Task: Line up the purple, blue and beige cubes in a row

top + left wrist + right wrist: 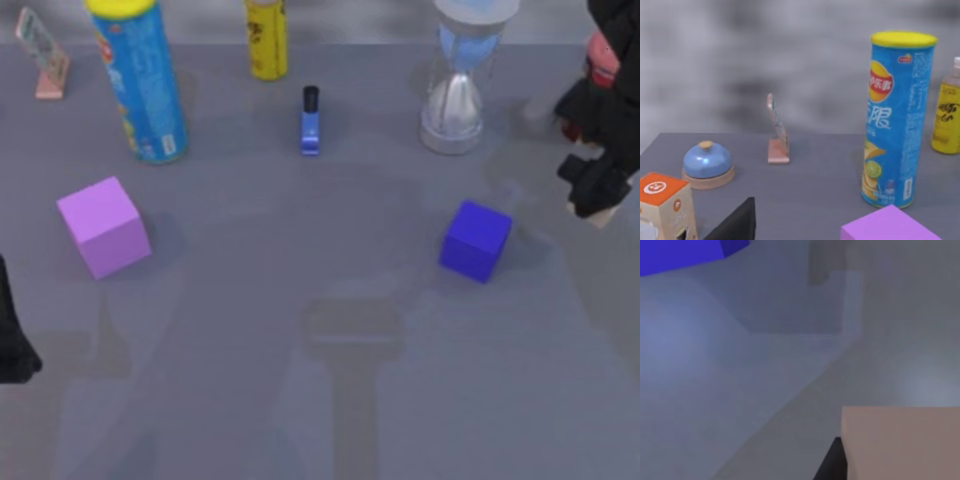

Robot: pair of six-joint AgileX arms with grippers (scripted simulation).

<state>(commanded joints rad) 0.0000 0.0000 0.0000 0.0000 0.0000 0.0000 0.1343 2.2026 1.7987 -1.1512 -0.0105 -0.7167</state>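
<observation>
grey desk (330,400) carries purple cube (104,226) at left and blue cube (476,240) at right, while right tool (598,200) holds beige cube (902,442) aloft near the right edge, where a loose pinch could drop it.

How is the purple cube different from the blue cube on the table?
The purple cube is light purple, while the blue cube is a deep, saturated blue. The purple cube looks larger than the blue cube. The purple cube lies at the table's left side, near the blue chips can; the blue cube lies at the right side, below the hourglass. Both are plain cubes resting flat on the table, held by no gripper.
</observation>
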